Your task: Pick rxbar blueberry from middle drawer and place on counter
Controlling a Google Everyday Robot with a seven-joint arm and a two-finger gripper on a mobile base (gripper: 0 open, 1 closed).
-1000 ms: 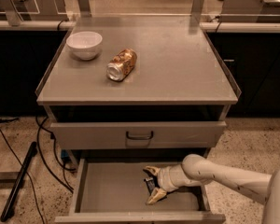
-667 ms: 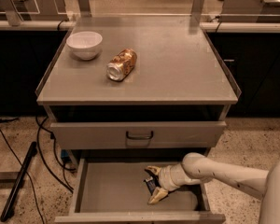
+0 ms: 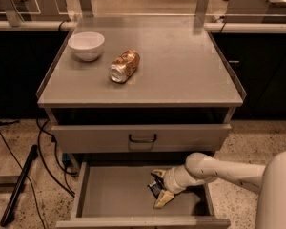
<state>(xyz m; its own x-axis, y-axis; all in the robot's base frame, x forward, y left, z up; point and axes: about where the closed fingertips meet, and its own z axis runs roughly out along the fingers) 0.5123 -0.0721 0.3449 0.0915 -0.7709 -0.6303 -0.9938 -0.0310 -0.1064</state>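
Gripper (image 3: 158, 189) is down in the drawer (image 3: 109, 194) near its right side, fingers spread astride the bar (image 3: 154, 190), apparently not clamped yet. Grasp, lift and placing on the counter (image 3: 181, 66) are all left.

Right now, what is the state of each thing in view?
Wide grey metal middle drawer: pulled open.
Drawer front with dark curved handle: shut.
Gripper: down inside the middle drawer.
Dark blue rxbar blueberry: in the middle drawer, at the gripper.
Gold-brown drink can: lying on its side on grey-beige counter.
White bowl: upright on counter.
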